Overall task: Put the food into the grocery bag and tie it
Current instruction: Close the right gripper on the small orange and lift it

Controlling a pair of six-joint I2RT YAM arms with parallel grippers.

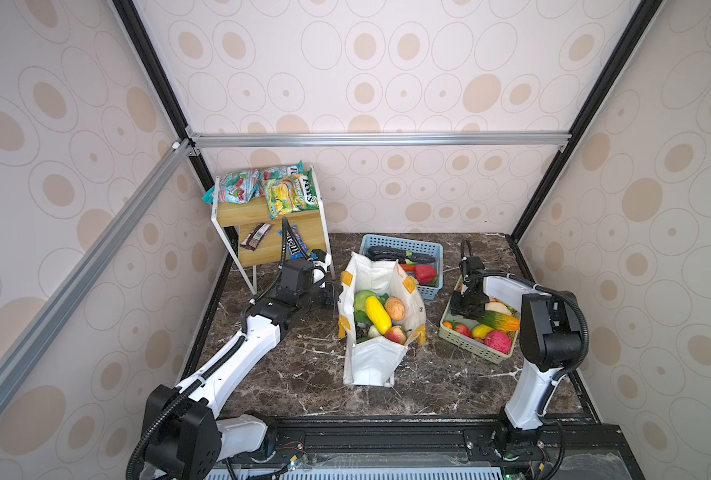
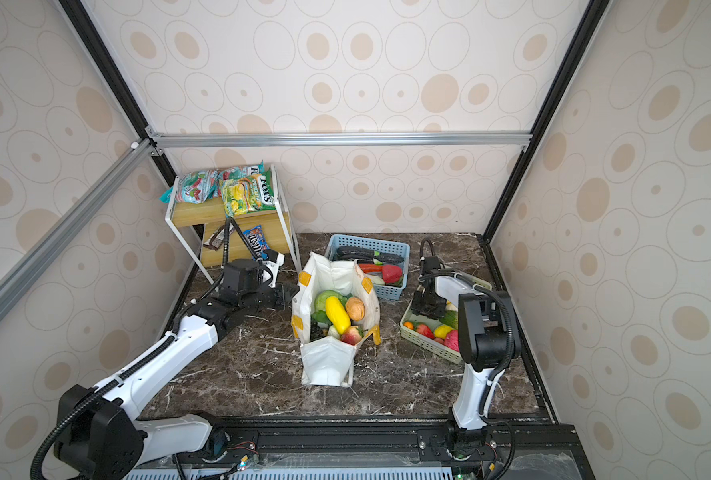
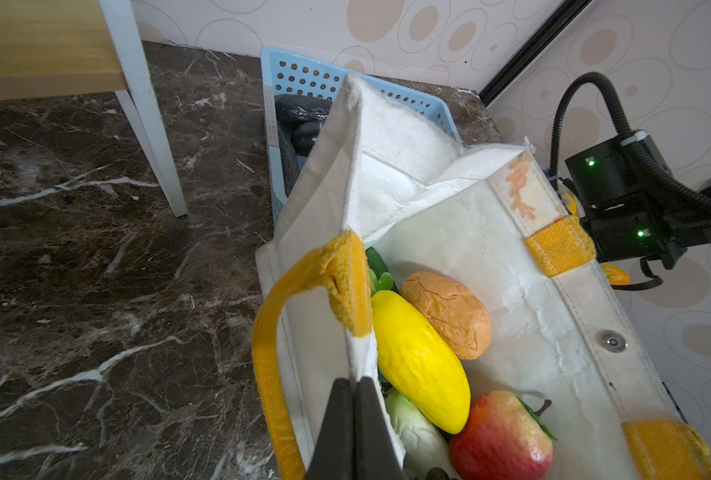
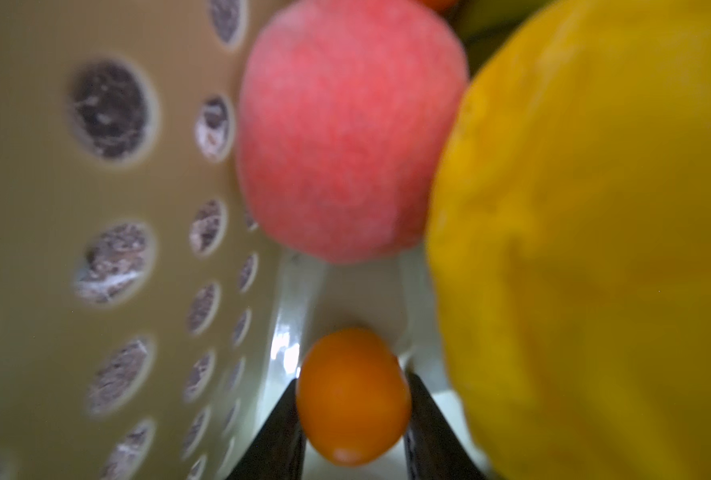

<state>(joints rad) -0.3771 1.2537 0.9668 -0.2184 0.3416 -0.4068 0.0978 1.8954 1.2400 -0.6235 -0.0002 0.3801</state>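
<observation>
Small orange fruit (image 4: 353,401) pinched in R hand (image 4: 353,382); L hand (image 3: 351,381) clenched empty beside grocery bag (image 3: 491,237) rim.

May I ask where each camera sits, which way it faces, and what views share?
Top views: high in front, looking down on the dark marble table; left arm, right arm show.
Left wrist: along the shut left gripper toward the white fabric grocery bag; right arm beyond.
Right wrist: inside the green perforated plastic basket, right gripper flanking a small orange fruit.
Shared: yellow oblong fruit, top and left wrist views.
</observation>
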